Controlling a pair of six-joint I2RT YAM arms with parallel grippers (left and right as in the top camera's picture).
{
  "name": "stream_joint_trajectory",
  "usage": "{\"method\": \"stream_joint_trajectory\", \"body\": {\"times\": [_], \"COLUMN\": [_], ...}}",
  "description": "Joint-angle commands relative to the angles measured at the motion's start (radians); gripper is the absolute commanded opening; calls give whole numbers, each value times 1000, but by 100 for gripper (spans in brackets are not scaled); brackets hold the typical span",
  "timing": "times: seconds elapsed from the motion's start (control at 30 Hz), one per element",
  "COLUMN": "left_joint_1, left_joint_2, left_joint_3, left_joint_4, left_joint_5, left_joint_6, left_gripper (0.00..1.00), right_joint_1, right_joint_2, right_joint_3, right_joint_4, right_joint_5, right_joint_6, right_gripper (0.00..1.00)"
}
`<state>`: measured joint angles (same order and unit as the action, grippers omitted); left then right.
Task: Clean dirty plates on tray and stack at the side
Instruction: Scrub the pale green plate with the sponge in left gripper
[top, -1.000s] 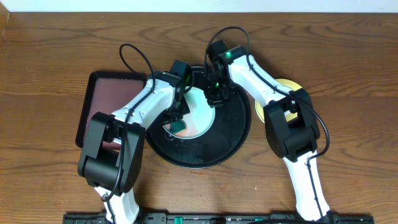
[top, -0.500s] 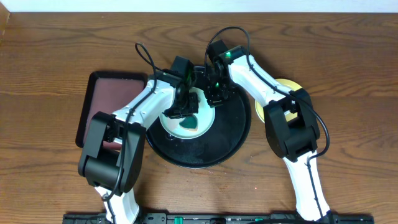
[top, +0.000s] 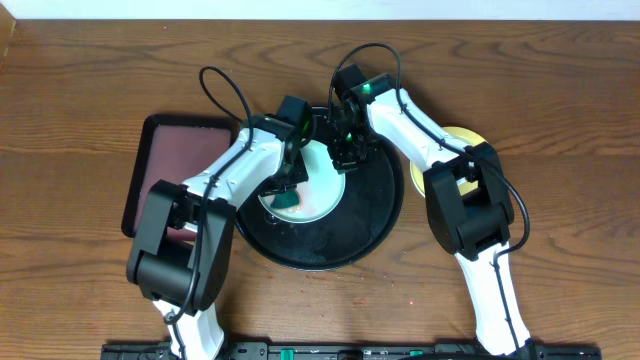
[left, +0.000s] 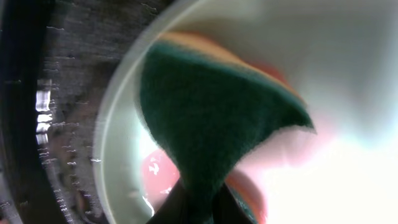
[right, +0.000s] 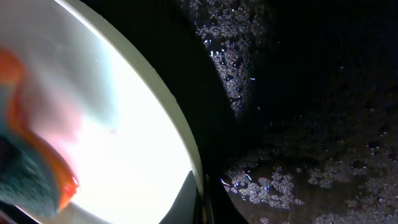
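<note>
**Status.** The aqua plate (top: 318, 178) lies inside the black tray (top: 372, 218), toward its upper left. The yellow plate (top: 452, 134) sits off the tray on the bench (top: 560, 80), partly under the right arm. No third plate can be made out.

The left tool (left: 199, 210) is clamped on a narrow fold of the green sponge (left: 211, 118), which is pressed into the plate's well over the red smear (left: 155, 177). The right tool (top: 346, 154) is at the plate's upper right rim. In the right wrist view the rim runs straight in between its fingers, so it is judged closed on the rim as a steadying hold.

**Hazards.**
- The tray floor is beaded with droplets and the plate is glossy. Sideways scrubbing force could pull the rim out of the thin pinch and send the plate skating across the tray.
- The sponge is held by a small fold only. Heavy downward pressure could twist it out of the left tool.
- The two wrists work very near each other over one small plate. A wide stroke toward the upper right risks contact between them.
- The pink film around the sponge suggests the smear may spread rather than lift.

**Orientation.** The plate is face up. Whether the gripped edge is raised off the tray cannot be told. Being round, it has no long axis and no heading.
</note>
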<state>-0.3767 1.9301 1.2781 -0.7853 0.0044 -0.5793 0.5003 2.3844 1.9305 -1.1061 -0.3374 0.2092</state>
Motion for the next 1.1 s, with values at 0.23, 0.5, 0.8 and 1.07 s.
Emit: {"method": "stream_joint_trajectory", "body": {"times": [0.23,0.5,0.8,1.07], "left_joint_1": [1,2,2,20], "left_joint_2": [22,21,-53,-180], "left_joint_3": [-14,-8,43,43], "left_joint_4": [65,219,21,-144], "left_joint_5": [399,-80,-409,-224], "left_joint_6": [269,109,109,109], "left_gripper": [7,7,7,7], "right_joint_1": [-1,-1,-1,-1], "right_joint_2": [-14,-14,-14,-15], "right_joint_3": [-16,-16,-16,-16], "right_joint_4": [-6,-9,-11,-13], "right_joint_5": [42,42,45,36], "right_joint_6": [14,14,15,13], "right_gripper": [1,1,1,1]}}
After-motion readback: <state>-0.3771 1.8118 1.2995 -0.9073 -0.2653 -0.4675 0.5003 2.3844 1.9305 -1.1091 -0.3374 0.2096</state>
